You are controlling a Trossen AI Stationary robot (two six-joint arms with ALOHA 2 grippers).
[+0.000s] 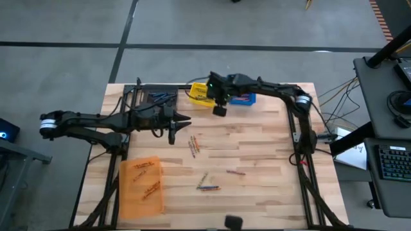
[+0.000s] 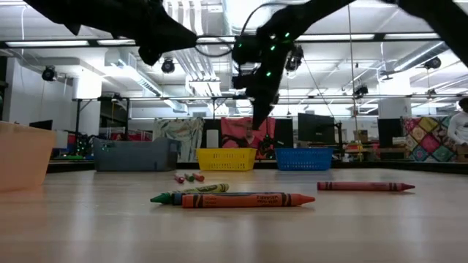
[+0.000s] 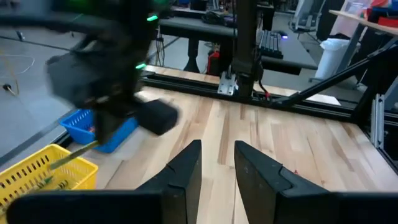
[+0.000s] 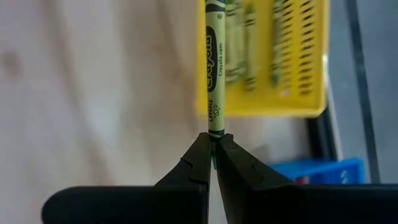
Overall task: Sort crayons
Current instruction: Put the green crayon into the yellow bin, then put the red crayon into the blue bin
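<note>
Yellow-green crayon (image 4: 215, 74) in right claw (image 4: 212, 149)

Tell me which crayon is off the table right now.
The yellow-green crayon, pinched at one end by the right gripper beside the yellow bin. All the other loose crayons lie flat on the wooden table.
</note>
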